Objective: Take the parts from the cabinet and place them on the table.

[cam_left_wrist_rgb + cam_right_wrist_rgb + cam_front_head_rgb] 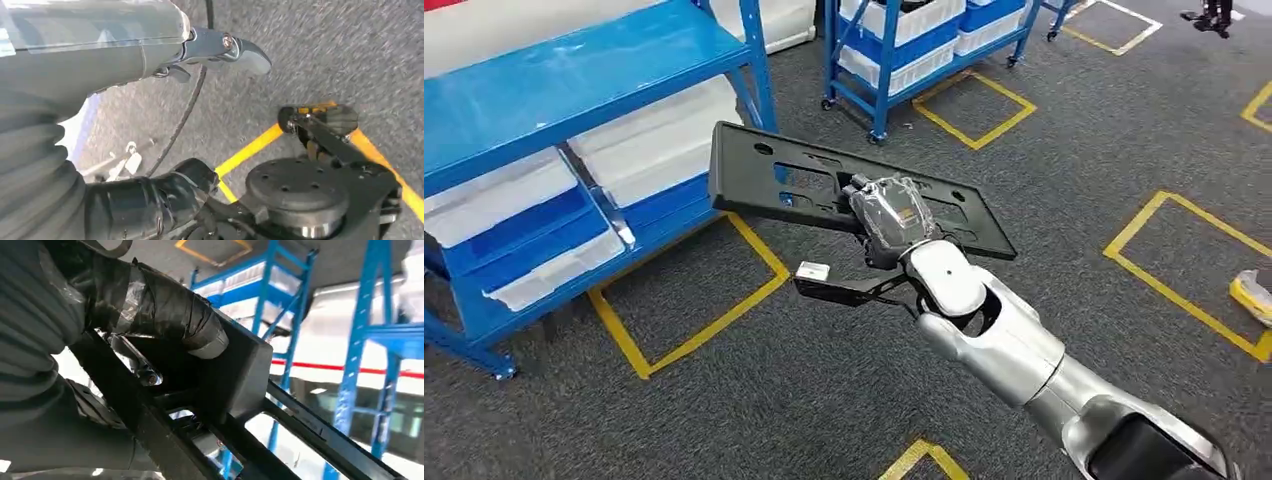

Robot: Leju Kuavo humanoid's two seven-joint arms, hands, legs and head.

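1. The right hand (pixel 889 215) grips a long black part (pixel 774 180), fingers wrapped over its near edge about midway along, holding it up in the air above the grey carpet (pixel 1044 170).
2. From the right wrist, the thumb (pixel 165 315), bound in dark tape, presses down on the part (pixel 235 375), clamping it against the fingers beneath.
3. The part is a flat, slotted plate, tilted, one end close to the blue rack (pixel 574 90) on the left.
4. That rack carries white bins (pixel 654 140) on its lower shelves; a second blue rack (pixel 914 50) stands further back.
5. Yellow tape squares (pixel 694 320) mark the carpet.
6. The left hand (pixel 215 50) hangs over the carpet; one finger sticks out straight and nothing is in it, but I can't tell whether the rest are spread or curled.
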